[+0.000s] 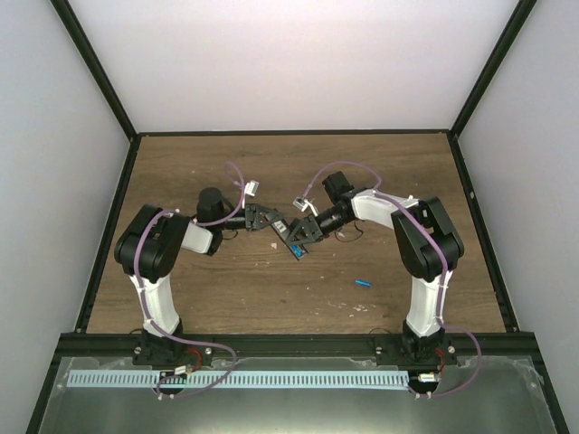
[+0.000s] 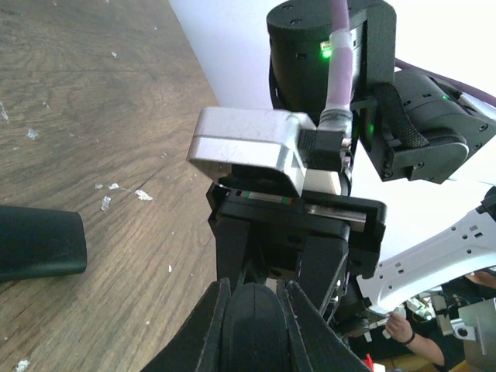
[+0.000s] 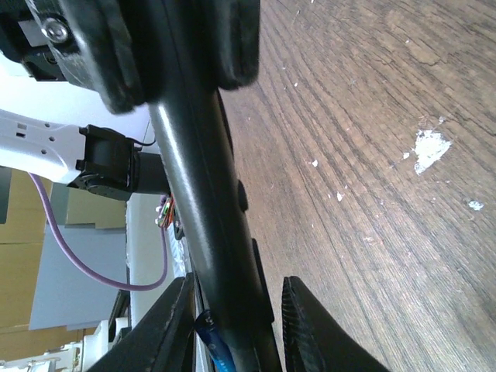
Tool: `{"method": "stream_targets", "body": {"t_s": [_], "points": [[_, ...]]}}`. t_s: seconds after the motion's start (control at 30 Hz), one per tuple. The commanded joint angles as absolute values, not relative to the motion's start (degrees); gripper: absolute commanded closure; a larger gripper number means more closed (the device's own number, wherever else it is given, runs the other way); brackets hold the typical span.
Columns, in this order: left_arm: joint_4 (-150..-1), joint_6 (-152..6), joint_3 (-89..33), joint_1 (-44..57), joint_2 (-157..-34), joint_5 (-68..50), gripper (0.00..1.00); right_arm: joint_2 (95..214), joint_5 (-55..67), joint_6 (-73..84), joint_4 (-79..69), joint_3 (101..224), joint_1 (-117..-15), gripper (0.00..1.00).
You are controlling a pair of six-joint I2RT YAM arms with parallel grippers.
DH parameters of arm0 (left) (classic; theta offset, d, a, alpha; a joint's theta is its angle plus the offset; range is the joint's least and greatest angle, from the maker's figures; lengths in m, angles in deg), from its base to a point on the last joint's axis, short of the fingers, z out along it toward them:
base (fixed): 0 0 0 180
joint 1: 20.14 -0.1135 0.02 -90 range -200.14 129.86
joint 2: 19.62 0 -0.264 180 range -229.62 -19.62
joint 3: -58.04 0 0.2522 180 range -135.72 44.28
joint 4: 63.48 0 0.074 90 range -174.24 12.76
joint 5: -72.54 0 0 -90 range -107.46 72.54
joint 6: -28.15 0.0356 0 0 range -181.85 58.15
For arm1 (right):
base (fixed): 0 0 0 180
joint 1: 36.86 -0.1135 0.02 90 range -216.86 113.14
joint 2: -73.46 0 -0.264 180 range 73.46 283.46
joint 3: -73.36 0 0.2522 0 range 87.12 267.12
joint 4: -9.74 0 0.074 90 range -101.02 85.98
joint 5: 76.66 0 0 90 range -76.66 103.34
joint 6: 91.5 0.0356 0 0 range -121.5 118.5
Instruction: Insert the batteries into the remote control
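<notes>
The remote control (image 1: 284, 231) is a slim black bar held above the table between the two grippers. My left gripper (image 1: 269, 220) is shut on one end of it, and the left wrist view shows that rounded black end (image 2: 252, 329) clamped between the jaws of the left gripper (image 2: 252, 285). My right gripper (image 1: 304, 231) straddles the other part of the remote (image 3: 194, 170). In the right wrist view the right gripper (image 3: 236, 285) has its jaws apart, with a gap beside the right finger (image 3: 310, 325). One blue battery (image 3: 213, 349) sits between the left finger and the remote. The second battery (image 1: 363, 282) lies on the table to the right.
A black flat-ended piece (image 2: 39, 242) lies on the wood at the left of the left wrist view. White flecks (image 3: 430, 147) are scattered on the brown tabletop (image 1: 271, 298). A black frame (image 1: 109, 226) and white walls border the table.
</notes>
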State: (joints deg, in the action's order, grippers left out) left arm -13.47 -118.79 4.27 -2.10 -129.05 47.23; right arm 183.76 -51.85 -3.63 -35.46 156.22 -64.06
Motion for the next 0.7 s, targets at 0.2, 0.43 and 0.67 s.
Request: {"method": "stream_targets", "body": {"t_s": [0.2,0.43,0.67], "points": [[-7.8,-120.8,2.4,-2.8,-127.5,44.3,1.00,182.5,-53.3,-5.2,-35.5,154.1,-65.1,0.81],[-6.1,-122.5,2.2,-3.7,-127.2,44.5,1.00,181.3,-53.7,-5.5,-33.6,152.9,-65.2,0.86],[-4.4,-124.2,2.1,-3.9,-126.7,44.7,1.00,180.7,-53.2,-6.2,-32.5,152.7,-65.2,0.95]]}}
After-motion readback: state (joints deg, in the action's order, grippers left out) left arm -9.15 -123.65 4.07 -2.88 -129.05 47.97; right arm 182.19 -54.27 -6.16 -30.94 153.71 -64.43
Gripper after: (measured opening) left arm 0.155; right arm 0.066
